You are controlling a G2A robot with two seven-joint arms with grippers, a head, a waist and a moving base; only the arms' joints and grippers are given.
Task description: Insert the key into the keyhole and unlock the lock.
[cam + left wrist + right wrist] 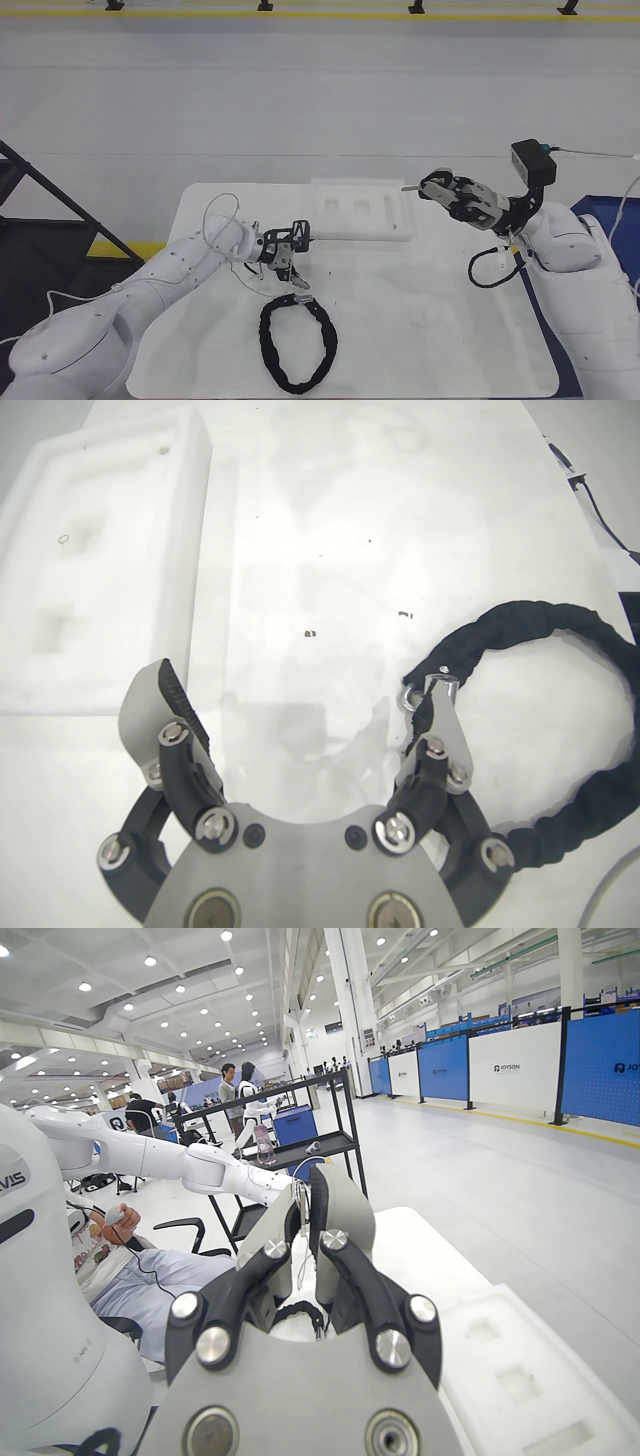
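Note:
The lock is a black fabric-covered chain loop lying on the white table. Its metal end points toward the left arm. My left gripper hangs open just over the table, between the foam tray and the lock. One of its fingers is right at the lock's metal end; whether they touch is unclear. My right gripper is held up by the tray's far right corner. It is shut on the small metal key, which sticks out toward the tray. In the right wrist view the fingers pinch a thin metal piece.
A white foam tray with shallow recesses lies at the table's back middle. A black frame stands off the table's left side. A looped black cable hangs by the right arm. Small dark specks dot the tabletop.

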